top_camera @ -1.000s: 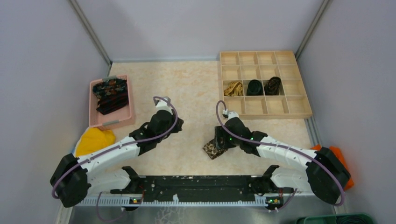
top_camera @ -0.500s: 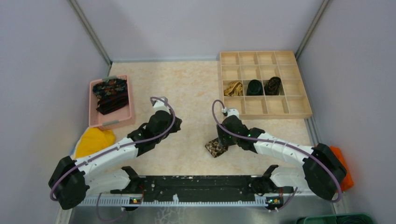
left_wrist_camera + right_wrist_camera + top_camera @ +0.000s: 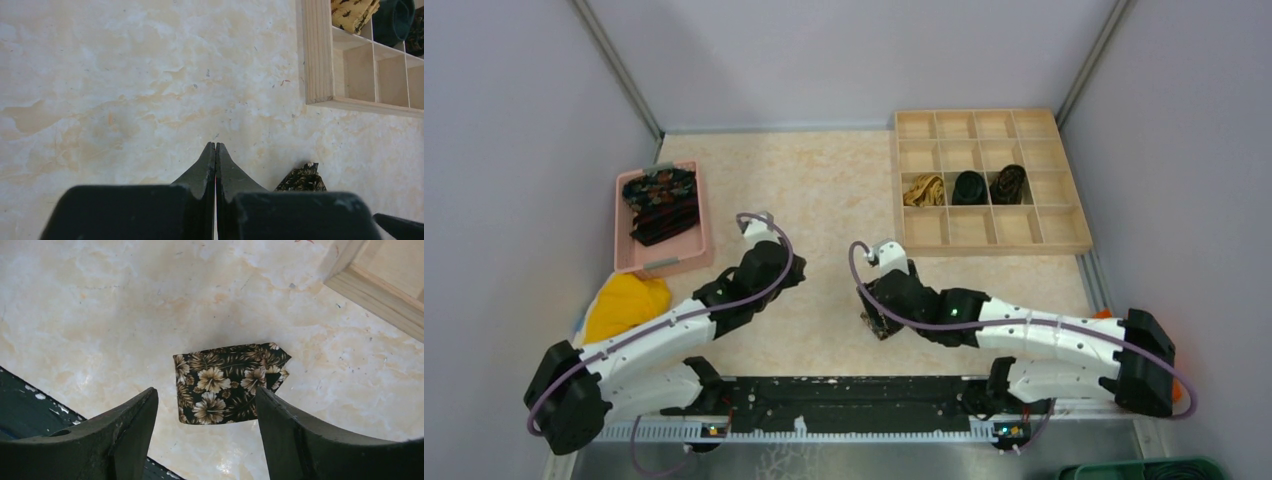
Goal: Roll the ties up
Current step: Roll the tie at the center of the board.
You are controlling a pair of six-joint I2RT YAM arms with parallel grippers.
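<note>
A folded tie (image 3: 225,382) with a dark floral print lies flat on the table, seen also as the tie (image 3: 876,323) and the tie (image 3: 301,178). My right gripper (image 3: 206,392) hovers over it, open, its fingers on either side and not touching it; from above the right gripper (image 3: 884,303) mostly covers it. My left gripper (image 3: 215,145) is shut and empty over bare table, left of the tie; from above the left gripper (image 3: 786,268) is apart from it. More ties (image 3: 661,203) lie piled in a pink tray (image 3: 629,262).
A wooden compartment box (image 3: 989,245) at the back right holds a rolled golden-tan tie (image 3: 923,189) and two dark rolls (image 3: 969,186). Its corner shows as the box (image 3: 320,55) and the box (image 3: 375,290). A yellow cloth (image 3: 627,300) lies at the left table edge.
My right arm has risen and turned, keeping its open gripper above the floral tie. The left arm has drifted slightly left. The tie has not moved.
</note>
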